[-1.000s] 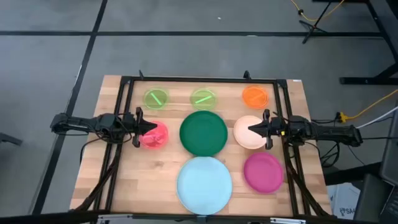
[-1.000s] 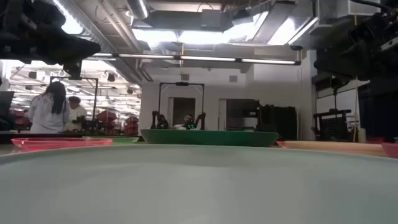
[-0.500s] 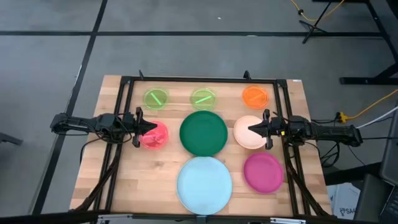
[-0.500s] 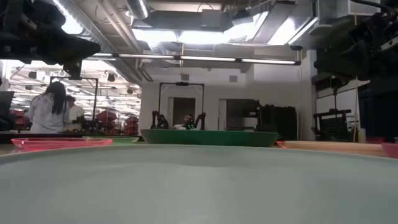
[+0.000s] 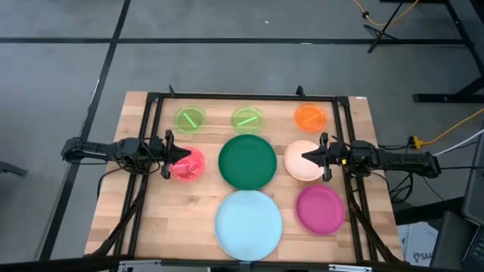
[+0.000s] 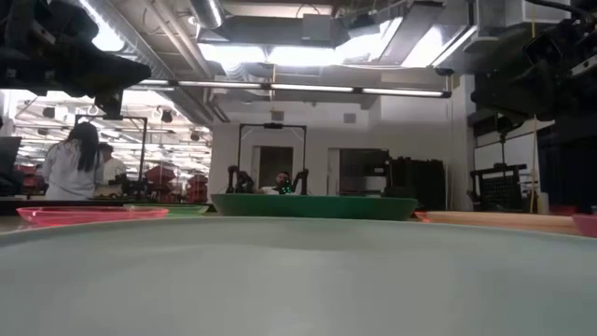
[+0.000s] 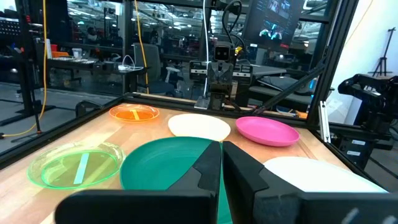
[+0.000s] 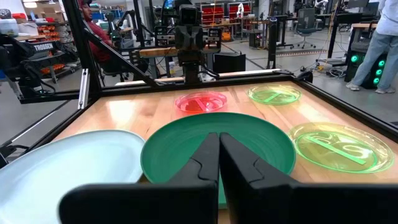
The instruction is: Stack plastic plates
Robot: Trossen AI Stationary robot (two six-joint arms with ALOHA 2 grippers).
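We see all eight round plastic plates (image 5: 247, 160) lying apart and unstacked on the wooden worktop (image 5: 189, 204), so our left hand (image 5: 181, 156) and right hand (image 5: 308, 157) hover pinched closed, empty, flanking the middle row, likely poised to begin

Bare wooden table (image 5: 185, 208) lies at seven o'clock of the dark green plate (image 5: 247, 161). Plates crowd every other side: light blue plate (image 5: 249, 221) at six, cream plate (image 5: 298, 163) at three, pink plate (image 5: 190, 165) at nine.
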